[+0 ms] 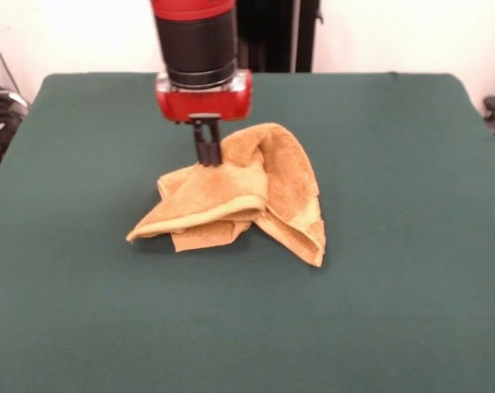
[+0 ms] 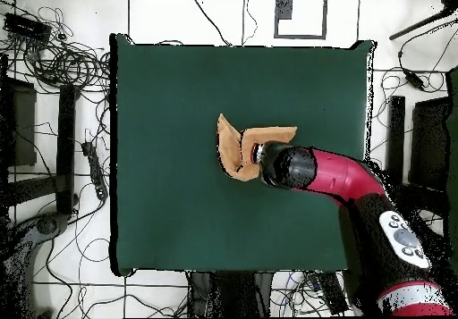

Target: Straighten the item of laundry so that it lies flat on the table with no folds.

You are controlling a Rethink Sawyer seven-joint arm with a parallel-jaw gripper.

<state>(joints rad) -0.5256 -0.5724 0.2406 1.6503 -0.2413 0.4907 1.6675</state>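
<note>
The mustard-yellow towel (image 1: 247,196) lies crumpled and folded over itself near the middle of the dark green table (image 1: 395,311). Its border band shows along the front folds. My gripper (image 1: 207,158) points straight down above the towel near its middle, with its dark fingers close together and holding nothing. In the overhead view the towel (image 2: 234,146) sticks out to the left of the arm's wrist (image 2: 286,166), which hides the gripper's tips and part of the cloth. No white tag shows.
Green table cloth (image 2: 170,199) spreads wide on all sides of the towel. Cables and stands (image 2: 63,65) lie on the floor beyond the table's edges. The red arm (image 2: 358,186) reaches in from the lower right of the overhead view.
</note>
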